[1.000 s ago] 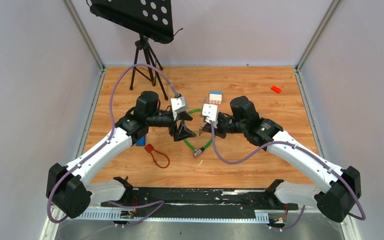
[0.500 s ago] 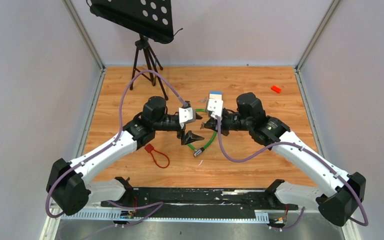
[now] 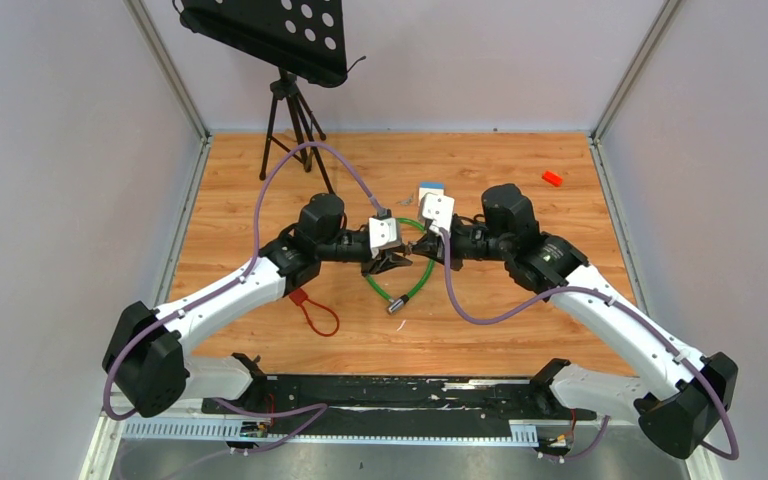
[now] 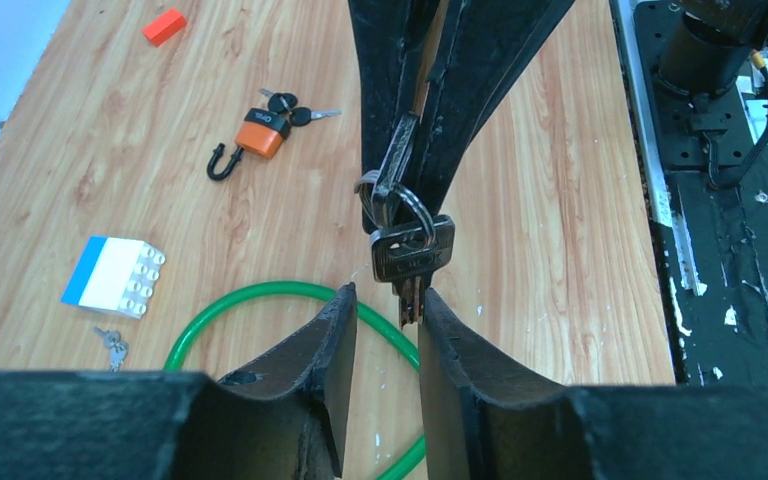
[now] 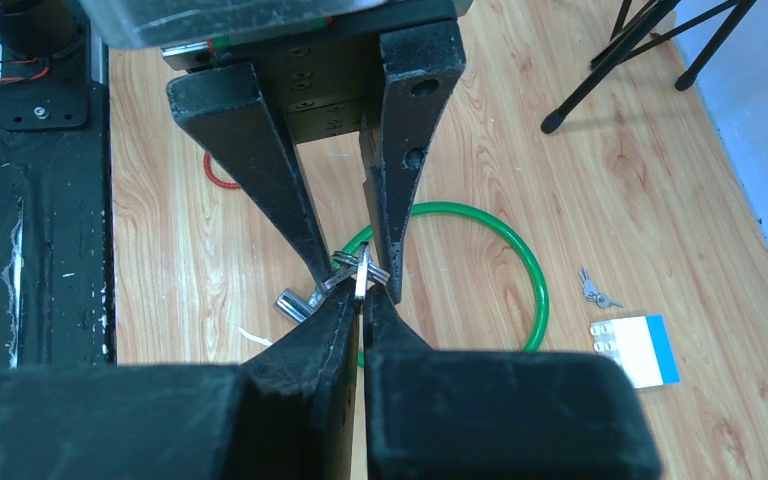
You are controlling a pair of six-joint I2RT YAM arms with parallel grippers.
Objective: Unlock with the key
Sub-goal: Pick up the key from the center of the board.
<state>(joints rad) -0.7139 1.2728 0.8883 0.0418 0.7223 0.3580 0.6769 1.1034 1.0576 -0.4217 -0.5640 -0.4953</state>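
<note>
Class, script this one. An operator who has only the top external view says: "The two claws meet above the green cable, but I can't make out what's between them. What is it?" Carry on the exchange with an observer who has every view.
Observer: The right claw is shut on a key bunch, and a silver key hangs from its ring.
Operator: And the left claw?
Observer: The left claw stands open around the tip of that silver key's blade.
Operator: I see no padlock anywhere.
Observer: An orange padlock lies on the table, with black-headed keys beside it. The left wrist view shows it.
</note>
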